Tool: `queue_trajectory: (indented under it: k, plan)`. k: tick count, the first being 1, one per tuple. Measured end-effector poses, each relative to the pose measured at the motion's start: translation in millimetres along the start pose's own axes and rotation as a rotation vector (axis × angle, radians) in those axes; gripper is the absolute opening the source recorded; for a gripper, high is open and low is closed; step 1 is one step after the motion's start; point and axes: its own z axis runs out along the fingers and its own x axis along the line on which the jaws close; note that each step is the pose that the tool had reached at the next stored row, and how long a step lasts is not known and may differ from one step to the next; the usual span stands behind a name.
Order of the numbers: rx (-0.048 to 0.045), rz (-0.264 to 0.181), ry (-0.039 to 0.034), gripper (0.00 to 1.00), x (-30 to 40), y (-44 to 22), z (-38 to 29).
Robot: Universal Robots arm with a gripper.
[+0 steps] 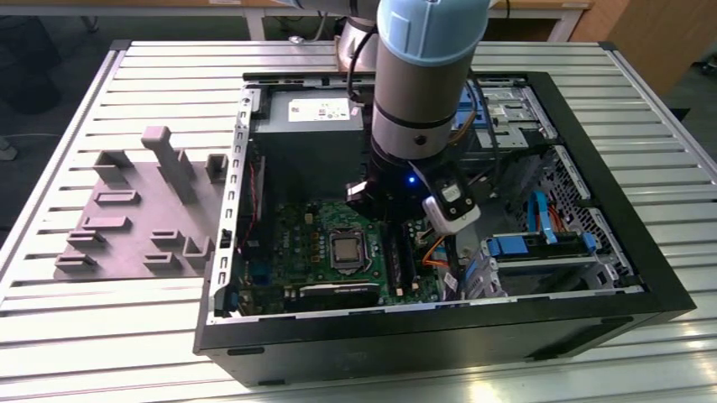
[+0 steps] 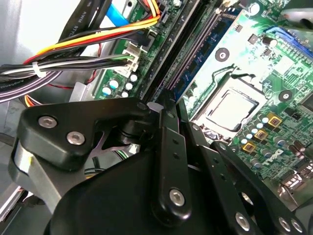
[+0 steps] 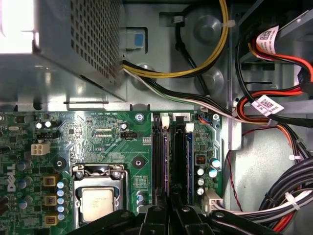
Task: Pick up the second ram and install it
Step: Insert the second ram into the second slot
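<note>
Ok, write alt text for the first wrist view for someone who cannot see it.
The gripper sits low over the memory slots of a green motherboard inside an open computer case, in line with a dark memory stick standing on edge there. A silver processor lies beside the slots, with a perforated metal box and bundled cables beyond.

You are working inside an open computer case (image 1: pixel 627 290) whose walls are hemming the arm in on every side. The gripper (image 3: pixel 168 208) is sitting low over the memory slots (image 3: pixel 168 161), where a ram stick (image 3: pixel 189 164) is standing just beside it. The power supply box (image 1: pixel 308 138) is crowding one end of the motherboard (image 1: pixel 297 231). Bundled cables (image 3: pixel 281 193) are lying just beside the slots, and yellow and black wires (image 3: pixel 195 71) are crossing above them. The drive cage (image 1: pixel 538 252) is blocking the exterior view's right. The bare table (image 1: pixel 134 327) beyond the grey fixture plate (image 1: pixel 134 218) is offering open room.
</note>
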Motion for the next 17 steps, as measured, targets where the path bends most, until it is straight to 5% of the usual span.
queue_trajectory:
  k: [17]
  plan:
    - [-0.0006, -0.001, 0.0008, 0.14, 0.1, 0.0, 5.7]
